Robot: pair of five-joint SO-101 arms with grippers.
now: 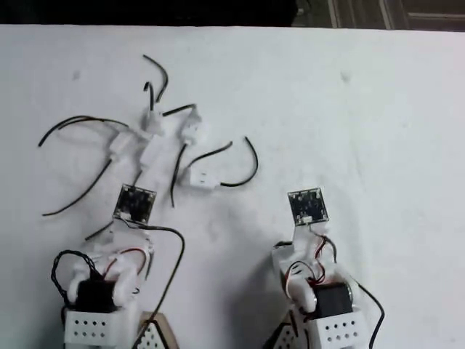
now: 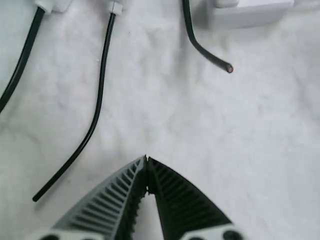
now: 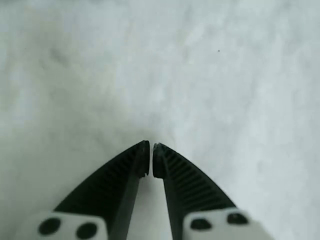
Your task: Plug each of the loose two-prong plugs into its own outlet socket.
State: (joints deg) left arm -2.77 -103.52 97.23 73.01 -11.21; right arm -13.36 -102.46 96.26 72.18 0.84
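Note:
Several white plugs and socket blocks with short black wires lie in a loose cluster (image 1: 156,138) at the back left of the table. One white block (image 1: 202,178) sits nearest the middle. My left arm (image 1: 135,203) stands just in front of the cluster. In the left wrist view my left gripper (image 2: 146,164) is shut and holds nothing. A white block (image 2: 245,12) and a cut wire end (image 2: 229,69) lie beyond it. My right arm (image 1: 308,206) stands farther right. My right gripper (image 3: 151,152) is shut above bare table, with nothing in it.
The white table (image 1: 363,131) stretches bare to the right of the cluster. Loose black wires (image 2: 97,105) trail across the surface ahead of the left gripper. The table's far edge (image 1: 232,27) meets a dark background. Both arm bases stand at the near edge.

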